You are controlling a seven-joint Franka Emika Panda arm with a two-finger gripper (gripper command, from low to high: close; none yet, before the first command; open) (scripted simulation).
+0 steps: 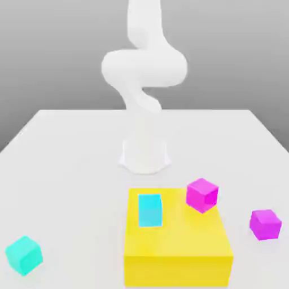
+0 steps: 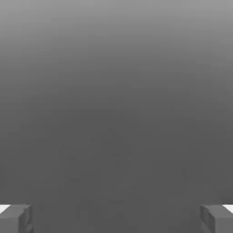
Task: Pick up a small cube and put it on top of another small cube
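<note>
The small turquoise-green cube (image 1: 23,255) lies on the white table near the front, at the exterior view's left. One small magenta cube (image 1: 202,195) rests on the back right corner of the big yellow block (image 1: 178,248). Its look-alike, a second magenta cube (image 1: 265,223), sits on the table further to the exterior view's right. In the hand view my gripper (image 2: 116,218) is open: its grey fingertips (image 2: 16,218) stand far apart with nothing between them, against a plain grey background. The white arm (image 1: 144,68) rises from its base behind the blocks.
A bluer cyan oblong block (image 1: 150,210) stands upright on the yellow block, left of the magenta cube. The arm's round base (image 1: 145,155) stands on the white table (image 1: 68,169) just behind the yellow block.
</note>
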